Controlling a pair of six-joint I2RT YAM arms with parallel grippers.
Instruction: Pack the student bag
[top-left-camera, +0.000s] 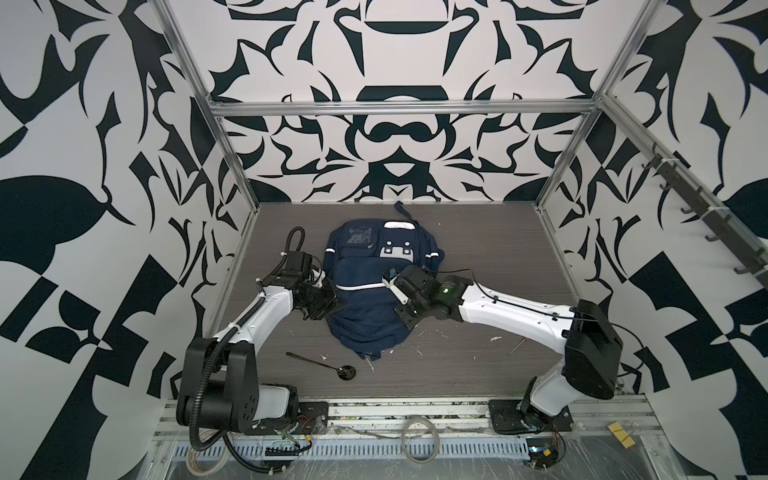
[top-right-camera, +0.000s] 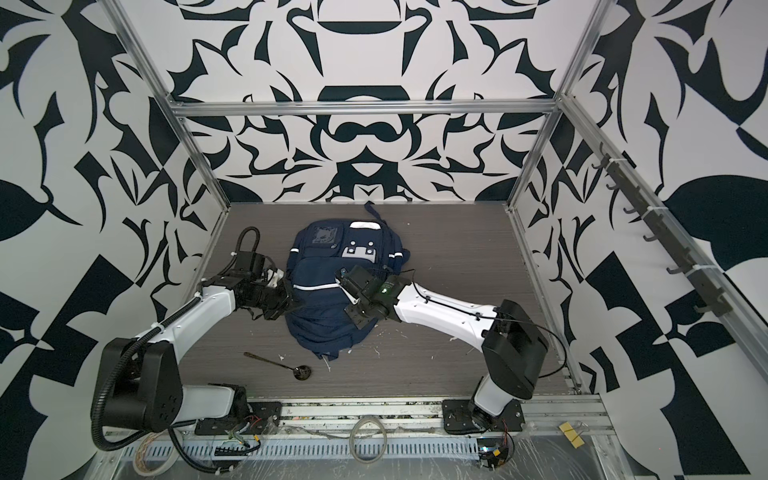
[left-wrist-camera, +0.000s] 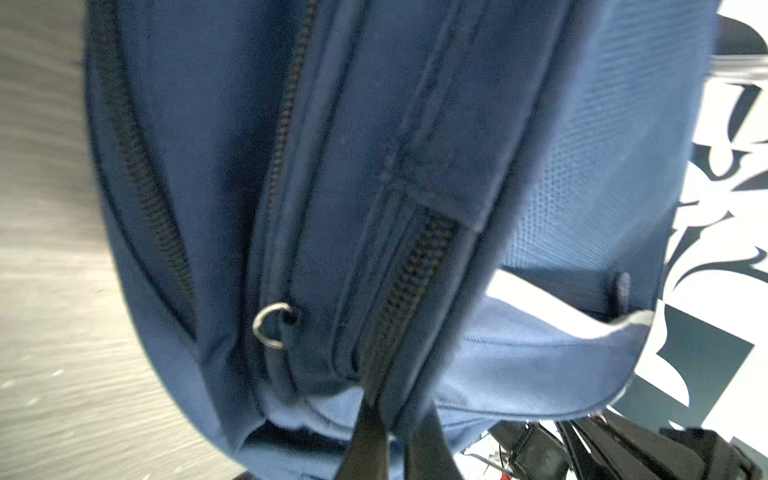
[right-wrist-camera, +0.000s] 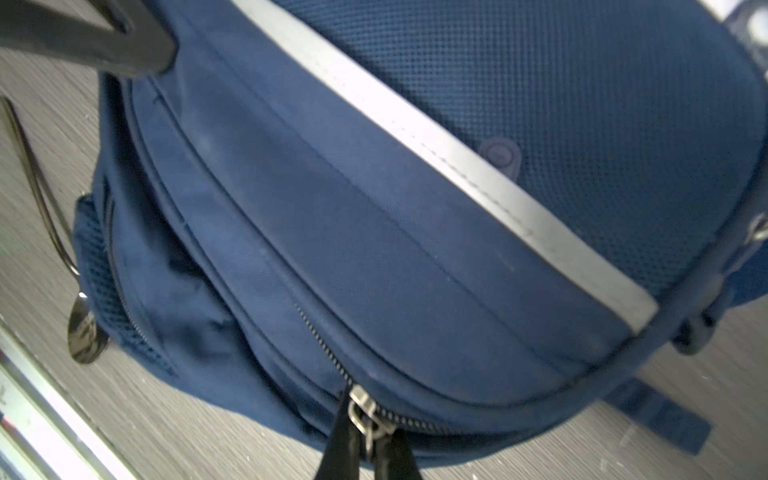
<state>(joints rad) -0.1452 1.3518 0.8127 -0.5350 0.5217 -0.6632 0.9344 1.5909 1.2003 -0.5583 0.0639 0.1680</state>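
Note:
The student bag (top-left-camera: 370, 299) (top-right-camera: 328, 291), a navy-blue backpack with white stripes, lies flat in the middle of the grey table in both top views. My left gripper (top-left-camera: 333, 306) (top-right-camera: 292, 302) is at its left side. In the left wrist view this gripper (left-wrist-camera: 395, 419) is shut on a fold of bag fabric beside a black zip (left-wrist-camera: 411, 278). My right gripper (top-left-camera: 402, 316) (top-right-camera: 353, 312) leans over the bag's right side. In the right wrist view it (right-wrist-camera: 370, 440) is shut on a metal zip pull (right-wrist-camera: 360, 409) of the bag (right-wrist-camera: 374, 249).
A black spoon (top-left-camera: 328, 365) (top-right-camera: 286, 365) (right-wrist-camera: 83, 332) lies on the table in front of the bag. White scraps and a thin stick (top-left-camera: 515, 347) are scattered to the front right. Metal frame posts (top-left-camera: 232, 149) and patterned walls close in the table.

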